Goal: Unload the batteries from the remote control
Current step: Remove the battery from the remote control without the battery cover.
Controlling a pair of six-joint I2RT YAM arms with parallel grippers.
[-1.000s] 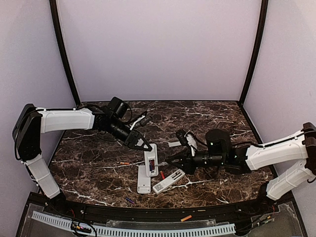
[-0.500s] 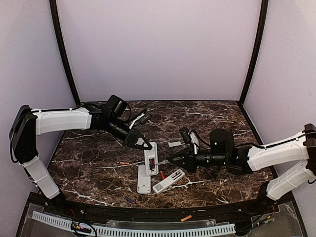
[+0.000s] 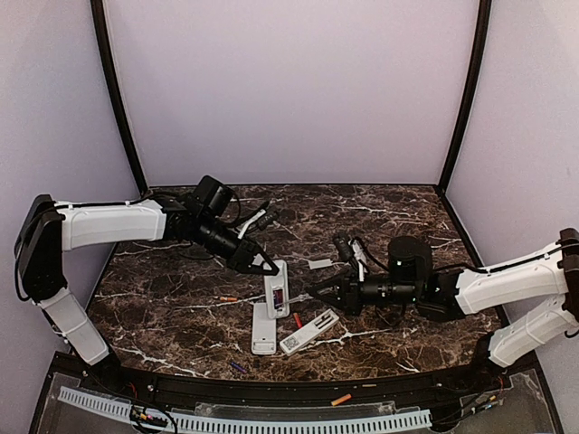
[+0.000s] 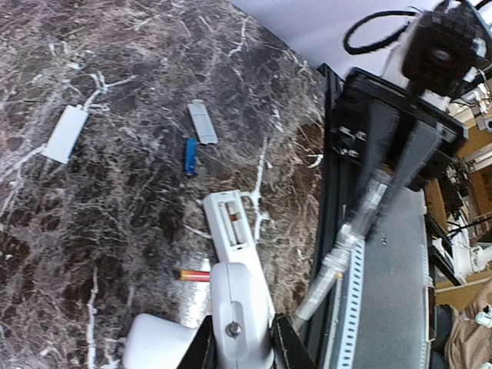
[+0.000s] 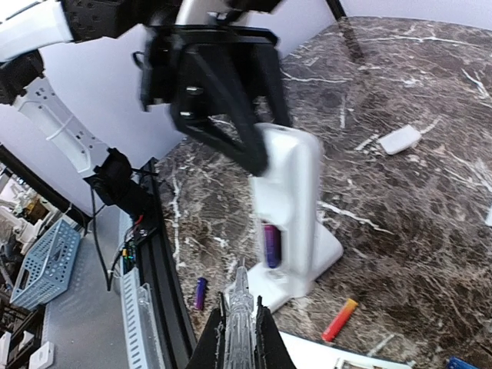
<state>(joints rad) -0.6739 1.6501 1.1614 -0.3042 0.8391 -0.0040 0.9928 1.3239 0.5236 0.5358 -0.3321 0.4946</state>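
Left arm: the left gripper (image 4: 242,350) is clamped on the upper end of the held remote (image 5: 288,200), which stands tilted near mid-table.
Seated cell: a purple battery (image 5: 270,244) sits in the remote's open bay.
Right arm: the right gripper (image 5: 240,323) has its jaws nearly closed on a clear stick, with the tip just right of the remote.
Loose cells: a red battery (image 3: 297,319) lies near-right of the remote and an orange battery (image 3: 228,298) to its left, both on the table (image 3: 389,217).

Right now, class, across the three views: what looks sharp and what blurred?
Top external: evenly lit, the marble table sharp. Left wrist: the remote nearest the lens is soft, the blue battery crisp. Right wrist: the clear stick in the right end effector is sharp, the loaded purple battery blurred.
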